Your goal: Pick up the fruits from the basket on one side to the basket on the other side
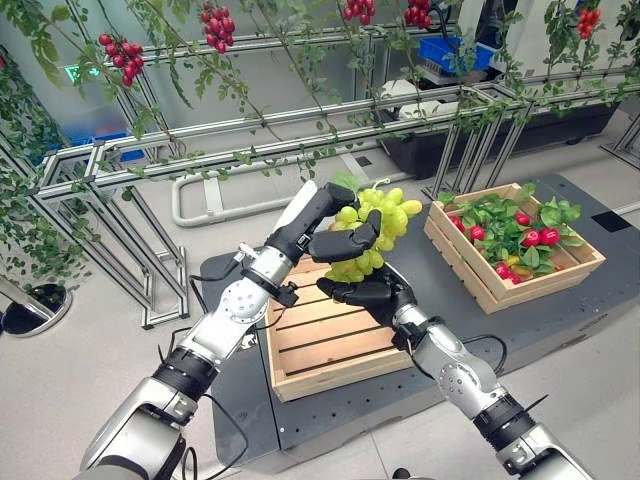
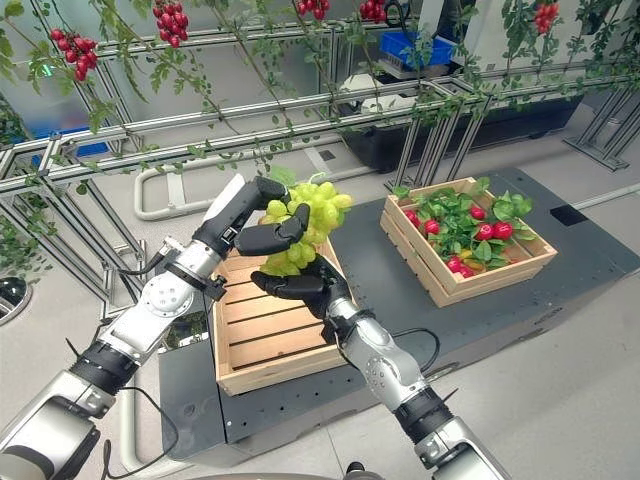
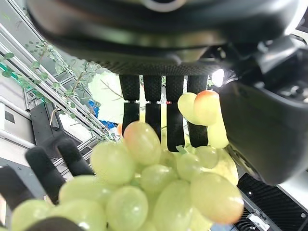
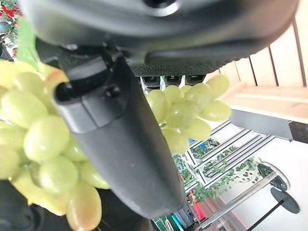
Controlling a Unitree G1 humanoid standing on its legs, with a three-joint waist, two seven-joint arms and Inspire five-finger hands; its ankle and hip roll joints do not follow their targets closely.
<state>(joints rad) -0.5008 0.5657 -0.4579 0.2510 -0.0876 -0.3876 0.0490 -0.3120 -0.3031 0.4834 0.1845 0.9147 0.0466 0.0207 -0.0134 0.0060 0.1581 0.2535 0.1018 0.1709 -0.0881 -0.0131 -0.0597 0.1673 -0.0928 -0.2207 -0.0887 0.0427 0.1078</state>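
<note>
The bunch of green grapes (image 1: 372,228) is being held in the air above the far edge of the empty wooden crate (image 1: 325,340), between both hands. The left hand (image 1: 318,232) is gripping the bunch from the upper left side, with its fingers (image 3: 154,103) curling over the top of the grapes and its thumb pressing across the front. The right hand (image 1: 368,290) is cupping the bunch from below, with its fingers curling up around the lowest grapes and its thumb (image 4: 120,144) lying across the fruit.

The empty wooden crate is sitting on the near left part of the dark platform (image 1: 600,290). The second wooden crate (image 1: 512,243) is sitting near the platform's far right corner, well apart from the first, and is holding green leaves and small red fruits (image 1: 540,237). Metal rails (image 1: 250,130) with leafy vines and red fruit clusters (image 1: 120,55) are standing behind the platform.
</note>
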